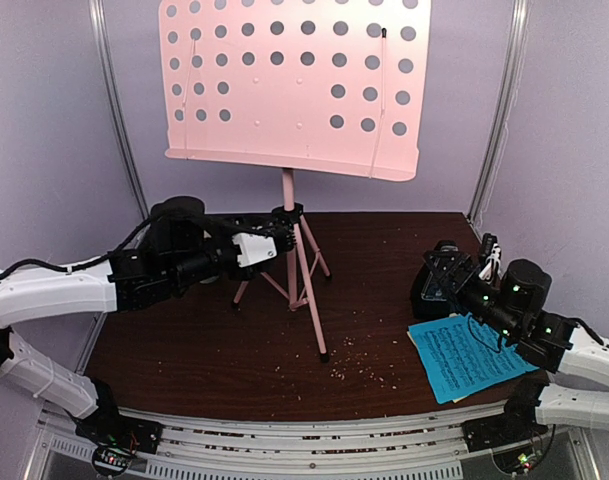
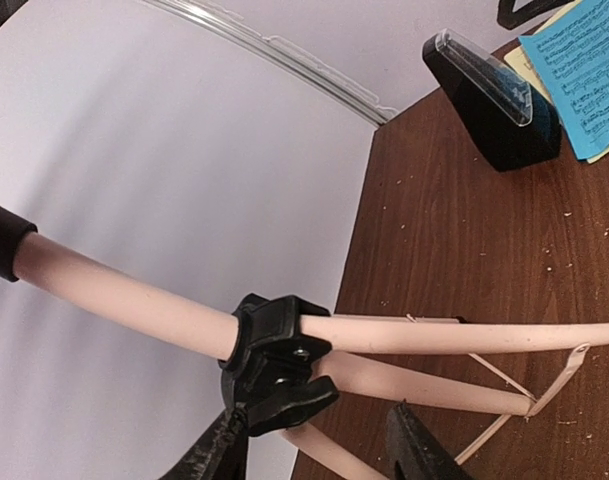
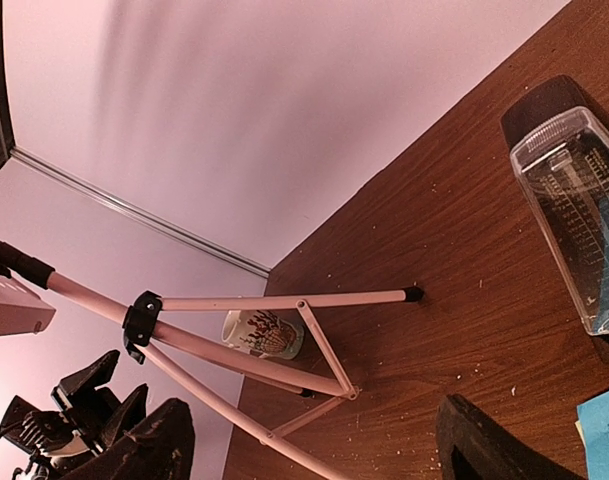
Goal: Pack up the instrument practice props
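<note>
The pink perforated music stand (image 1: 294,85) stands upright at the table's back centre on tripod legs (image 1: 309,290). My left gripper (image 1: 282,236) is open beside the black clamp (image 2: 274,355) on the stand's pole (image 2: 124,300); its fingers (image 2: 419,450) straddle the clamp's lever and a leg. My right gripper (image 1: 446,268) is open and empty, hovering over the black metronome (image 1: 422,296) with its clear cover (image 3: 574,200). The blue sheet-music page (image 1: 469,355) lies on a yellow page (image 2: 539,65) at the right front, under the right arm.
A beige mug (image 3: 264,333) with a red pattern lies on the table behind the tripod legs, near the back left wall. Crumbs are scattered over the brown table (image 1: 214,350). Purple walls with metal rails (image 1: 119,120) close in the back and sides.
</note>
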